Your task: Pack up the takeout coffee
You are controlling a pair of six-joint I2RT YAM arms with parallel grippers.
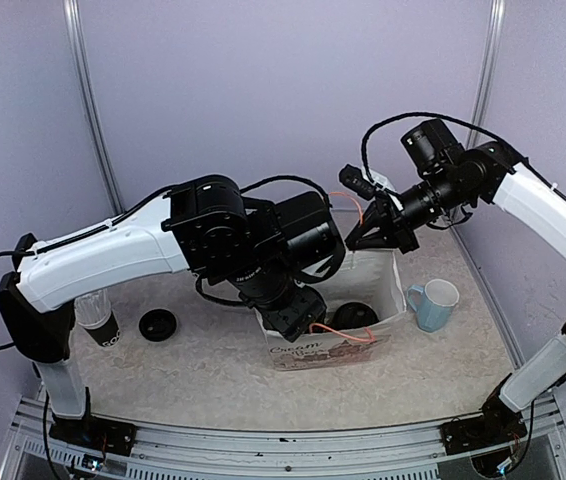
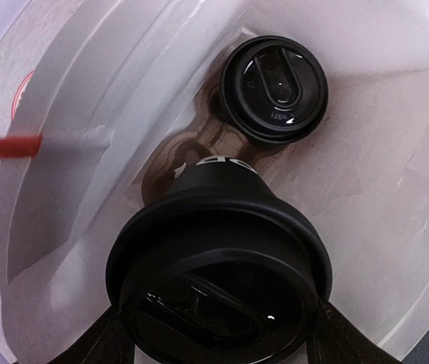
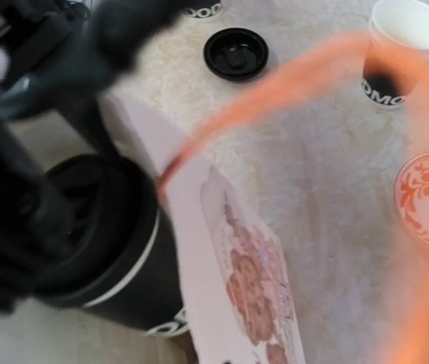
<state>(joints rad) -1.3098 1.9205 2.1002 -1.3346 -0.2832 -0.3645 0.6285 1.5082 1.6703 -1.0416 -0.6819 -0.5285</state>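
Jaws on the left arm pinch a lidded black cup [image 2: 218, 258] by its sides just under the lid, holding it at a tilt inside the mouth of the white paper bag [image 2: 381, 197]. Deeper in the bag, a second lidded cup [image 2: 275, 89] sits in a brown cardboard tray [image 2: 175, 155]. The held cup hangs over the tray's free slot, just beside that seated cup. Its long axis leans off straight down into the bag, so the cup would need straightening to stand upright. Whether its base touches the tray yet is hidden.

Jaws on the right arm sit at the bag's back rim by the orange handle [image 3: 275, 95]; I cannot tell whether they are pressed on it. Left of the bag, on the desk [image 1: 213, 375], lie a loose lid [image 1: 157, 324] and an open cup [image 1: 98, 322], nearer the left arm.
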